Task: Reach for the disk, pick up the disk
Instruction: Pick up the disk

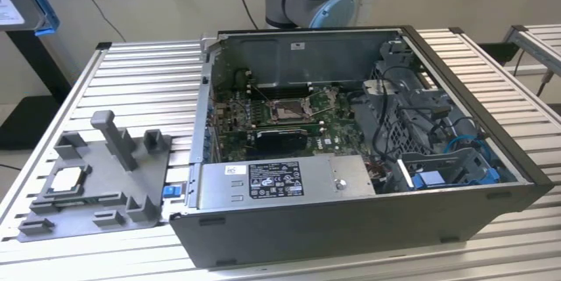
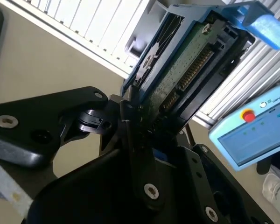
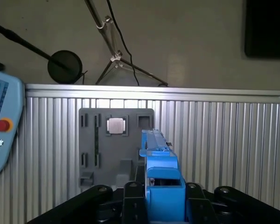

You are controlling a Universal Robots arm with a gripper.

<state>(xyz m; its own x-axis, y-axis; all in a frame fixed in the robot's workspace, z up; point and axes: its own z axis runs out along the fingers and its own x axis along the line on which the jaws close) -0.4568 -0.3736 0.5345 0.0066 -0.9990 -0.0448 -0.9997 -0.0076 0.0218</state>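
My gripper point(image 3: 164, 207) is shut on the disk point(image 3: 157, 161), which stands edge-on between the black fingers point(image 3: 133, 205) with its bright blue bracket toward the first wrist camera. In the second wrist view the disk point(image 2: 186, 60) shows its green circuit-board side inside the blue frame, and the gripper point(image 2: 144, 116) clamps its near end. The disk hangs in the air above the ribbed table point(image 3: 233, 140), over a grey fixture point(image 3: 98, 154).
A small square silver chip point(image 3: 115, 125) sits in the grey fixture point(image 1: 105, 189) at the exterior view's left. The open computer case point(image 1: 351, 222) stands beside it, with a grey labelled box point(image 1: 280, 179) inside. A light blue pendant point(image 3: 0, 130) with a red button is held up at the table's edge.
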